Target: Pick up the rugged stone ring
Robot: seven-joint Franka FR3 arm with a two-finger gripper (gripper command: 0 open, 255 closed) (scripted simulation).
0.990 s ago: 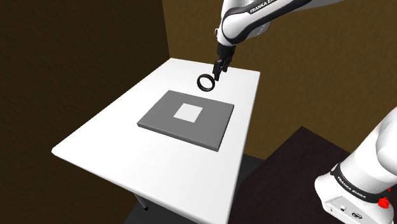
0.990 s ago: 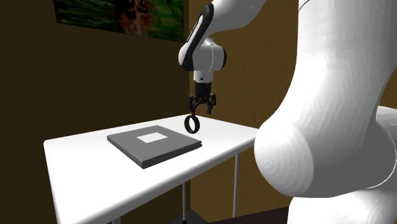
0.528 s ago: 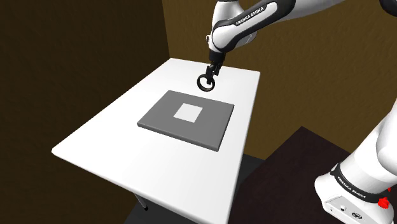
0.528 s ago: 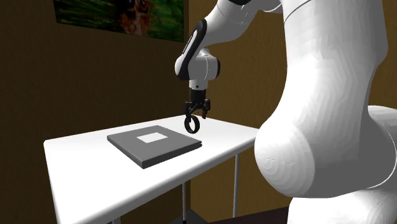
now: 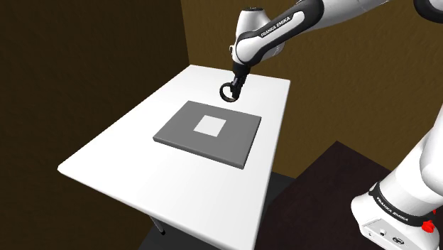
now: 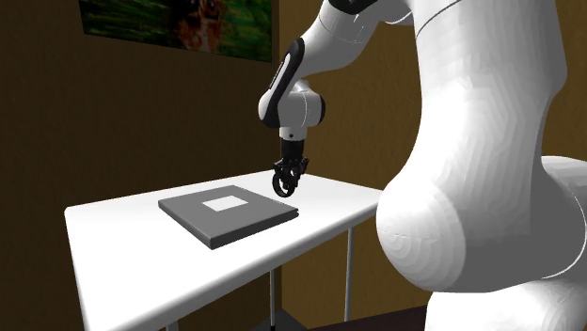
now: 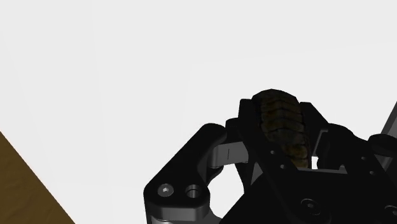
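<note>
The jaws pinch the dark ribbed ring (image 5: 226,92) by its rim, and it still stands on the table (image 5: 128,145), upper centre.

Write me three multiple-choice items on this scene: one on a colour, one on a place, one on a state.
1. What colour is the square in the middle of the grey slab?
A. Red. B. Black. C. White.
2. Where is the ring?
A. Lying on the square. B. Between the fingers of the gripper. C. Lying on a corner of the slab.
3. What state is the gripper in?
A. Shut on the ring. B. Open, holding nothing. C. Shut on the slab.

Answers:
1 C: in the shoulder view the square stands out white against the grey.
2 B: the wrist view shows the fingers on either side of the ring.
3 A: the fingers clasp the ring between them.
</note>
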